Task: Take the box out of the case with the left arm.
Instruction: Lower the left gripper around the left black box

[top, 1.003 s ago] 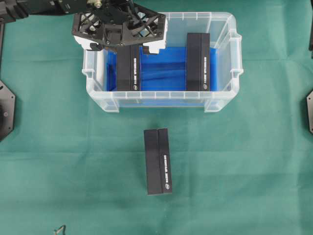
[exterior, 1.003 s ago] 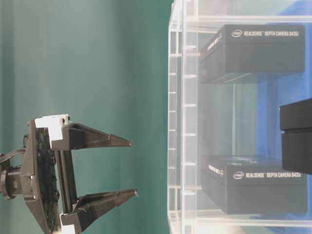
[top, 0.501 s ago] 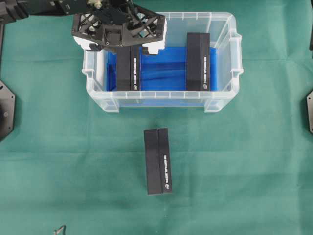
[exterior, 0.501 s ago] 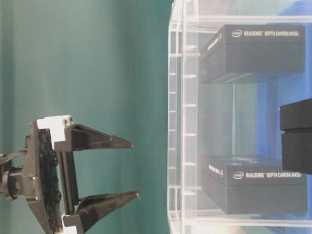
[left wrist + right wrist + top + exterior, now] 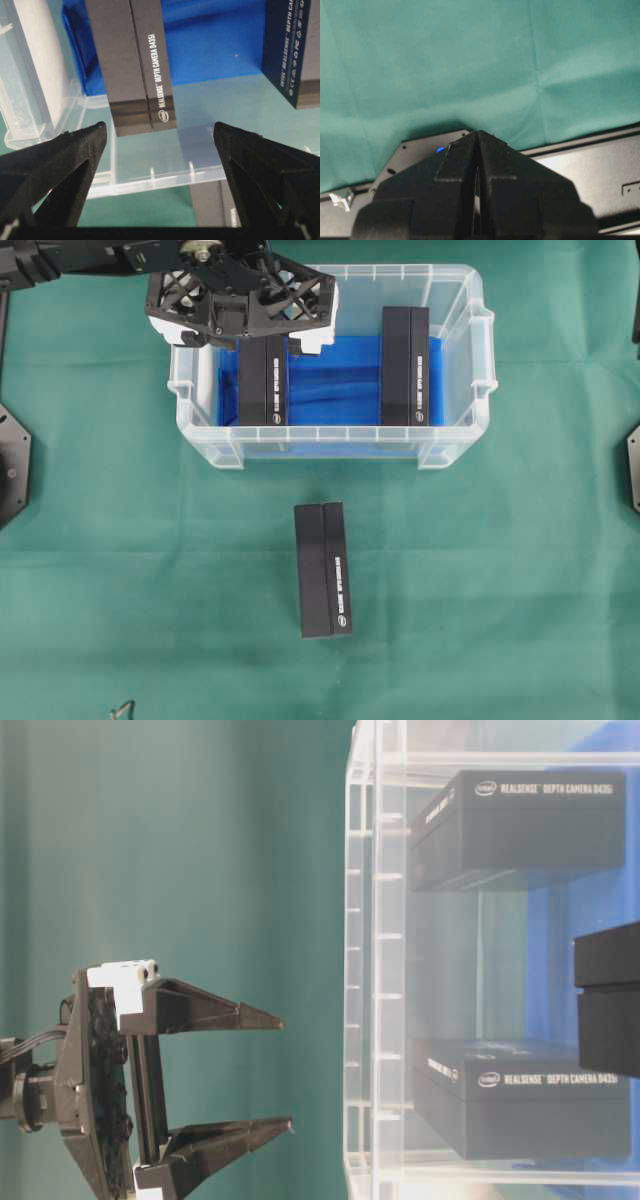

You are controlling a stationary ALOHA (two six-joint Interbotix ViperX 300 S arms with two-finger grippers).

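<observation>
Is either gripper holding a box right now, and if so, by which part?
Nothing is held. The left gripper is open above the left box in the case, with nothing between its fingers. The right gripper is shut on nothing.

Two boxes [image 5: 263,378] [image 5: 406,365] in case [image 5: 455,445]; third [image 5: 323,569] outside.

Two black boxes [image 5: 263,378] [image 5: 406,365] stand apart, on their long narrow sides, inside the clear blue-lined case [image 5: 330,445].
</observation>
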